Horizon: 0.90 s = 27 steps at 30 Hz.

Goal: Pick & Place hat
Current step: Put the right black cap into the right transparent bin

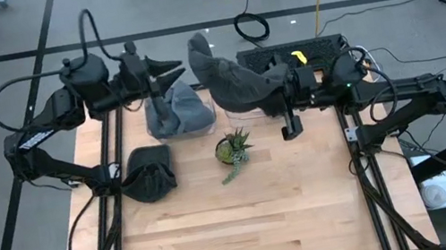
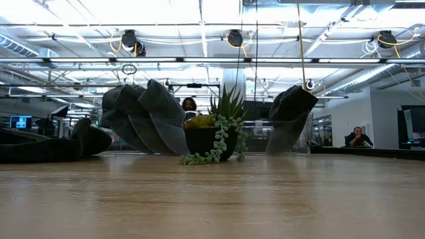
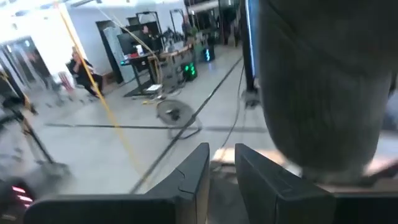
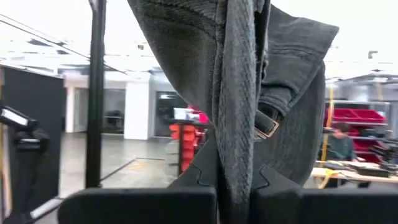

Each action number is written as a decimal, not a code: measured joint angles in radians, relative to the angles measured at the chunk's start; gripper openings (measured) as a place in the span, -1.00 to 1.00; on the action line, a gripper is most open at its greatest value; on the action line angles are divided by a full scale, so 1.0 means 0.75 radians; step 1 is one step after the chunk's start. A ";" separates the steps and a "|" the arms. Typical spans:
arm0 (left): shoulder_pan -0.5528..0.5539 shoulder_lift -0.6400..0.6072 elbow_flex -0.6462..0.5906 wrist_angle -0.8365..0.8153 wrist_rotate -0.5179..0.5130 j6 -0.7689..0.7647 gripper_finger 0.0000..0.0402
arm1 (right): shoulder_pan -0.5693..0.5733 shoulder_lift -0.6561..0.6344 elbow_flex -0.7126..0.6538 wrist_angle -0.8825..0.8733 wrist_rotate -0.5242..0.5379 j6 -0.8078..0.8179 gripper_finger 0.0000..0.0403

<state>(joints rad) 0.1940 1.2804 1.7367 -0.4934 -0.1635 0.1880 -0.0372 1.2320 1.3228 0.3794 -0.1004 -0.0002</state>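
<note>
On the wooden worktop (image 1: 248,221), a potted succulent (image 1: 233,150) sits nearest. Beyond it, the right end effector (image 4: 233,180) is clamped on a grey hat (image 1: 234,82) held aloft. The left end effector (image 1: 169,65), fingers narrowly parted, hovers at the far edge.

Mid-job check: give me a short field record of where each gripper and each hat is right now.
right gripper: shut on a dark grey hat, held up at the table's far edge
left gripper: far left side, above the hat in the bin, holding nothing
hat in the bin: grey, in a clear bin
hat on the table: dark, left side, lying flat
potted plant: table centre
</note>
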 joint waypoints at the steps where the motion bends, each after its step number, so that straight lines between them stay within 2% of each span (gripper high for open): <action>1: 0.000 0.000 0.000 0.022 0.011 -0.061 -0.57 | 0.000 0.000 0.000 0.001 -0.016 0.004 -1.00; 6: 0.000 0.000 0.000 0.045 0.180 -0.305 -0.57 | -0.003 0.001 0.000 0.033 -0.169 0.002 -1.00; 9: 0.000 0.000 0.000 0.045 0.301 -0.398 -0.47 | -0.004 0.001 0.000 0.073 -0.267 -0.015 -1.00; 13: 0.000 0.010 0.000 0.043 0.459 -0.512 -0.15 | -0.004 0.001 0.000 0.116 -0.339 0.010 -1.00; 16: 0.000 0.016 0.000 0.023 0.573 -0.525 0.15 | -0.005 0.001 0.000 0.125 -0.358 0.041 -1.00; 21: -0.014 0.039 0.000 0.035 0.601 -0.535 0.50 | -0.004 0.012 0.000 0.139 -0.359 0.065 -1.00; 27: -0.028 0.062 0.000 0.084 0.603 -0.580 0.67 | -0.005 0.041 -0.001 0.157 -0.356 0.064 -1.00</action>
<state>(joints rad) 0.1733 1.3269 1.7367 -0.4304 0.2889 -0.2467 -0.0406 1.2628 1.3224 0.4974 -0.3675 0.0479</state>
